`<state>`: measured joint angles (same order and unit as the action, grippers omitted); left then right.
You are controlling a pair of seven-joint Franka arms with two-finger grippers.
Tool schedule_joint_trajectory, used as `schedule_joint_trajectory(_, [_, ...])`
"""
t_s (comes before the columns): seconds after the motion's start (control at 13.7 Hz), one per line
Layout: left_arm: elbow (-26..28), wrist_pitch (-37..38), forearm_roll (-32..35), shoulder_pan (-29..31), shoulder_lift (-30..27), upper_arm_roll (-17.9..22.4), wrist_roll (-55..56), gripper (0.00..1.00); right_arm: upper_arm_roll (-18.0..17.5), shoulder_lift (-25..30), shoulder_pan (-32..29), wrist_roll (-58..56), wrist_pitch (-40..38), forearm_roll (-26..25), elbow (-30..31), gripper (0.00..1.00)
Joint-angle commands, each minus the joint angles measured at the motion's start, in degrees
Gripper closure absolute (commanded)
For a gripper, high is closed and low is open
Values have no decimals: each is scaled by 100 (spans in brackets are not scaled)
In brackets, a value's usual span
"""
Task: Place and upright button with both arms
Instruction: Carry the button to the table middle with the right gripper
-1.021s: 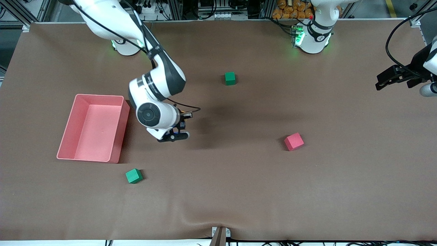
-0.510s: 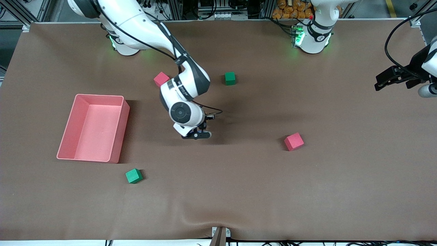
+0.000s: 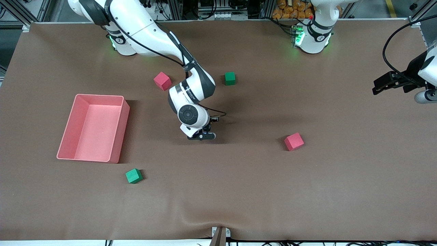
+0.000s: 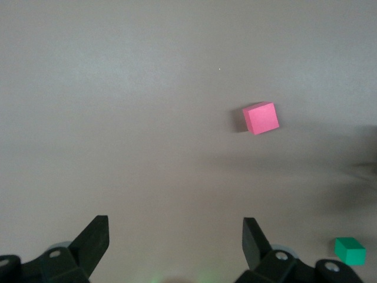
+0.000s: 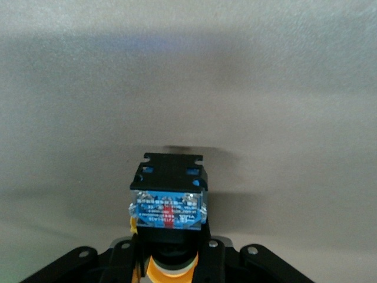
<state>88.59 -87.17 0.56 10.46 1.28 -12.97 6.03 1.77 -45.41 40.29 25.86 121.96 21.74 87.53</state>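
Over mid-table, at the pink bin's three o'clock, our right gripper clamps the button: light, rigid, slick; we'd grip its dark body. Our left gripper waits, spread.

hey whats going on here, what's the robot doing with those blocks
The blocks are untouched. The right gripper is low over the middle of the table, shut on the button, a small switch with an orange cap and a dark body. The left gripper waits open in the air at the left arm's end of the table. Two red cubes, two green cubes and an empty pink bin sit around on the cloth.
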Motion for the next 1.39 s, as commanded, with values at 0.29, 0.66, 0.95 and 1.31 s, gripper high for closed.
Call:
schedule_joint_trajectory(0.29, [-44, -10, -56, 35, -13, -39, -102, 0, 61, -135, 58, -11, -67, 402, -157, 93])
schedule_joint_trajectory(0.66, [-44, -45, -47, -44, 136, -48, 3, 0, 61, -127, 58, -2, 413, 340, -131, 36])
schedule_joint_trajectory(0.95, [-9, -256, -47, -36, 136, -48, 3, 0, 70, -92, 49, -28, 689, 314, -105, 13])
schedule_joint_trajectory(1.31, [-35, -256, -56, -36, 145, -57, -5, 0, 70, 22, -21, -519, 628, 235, -105, 2])
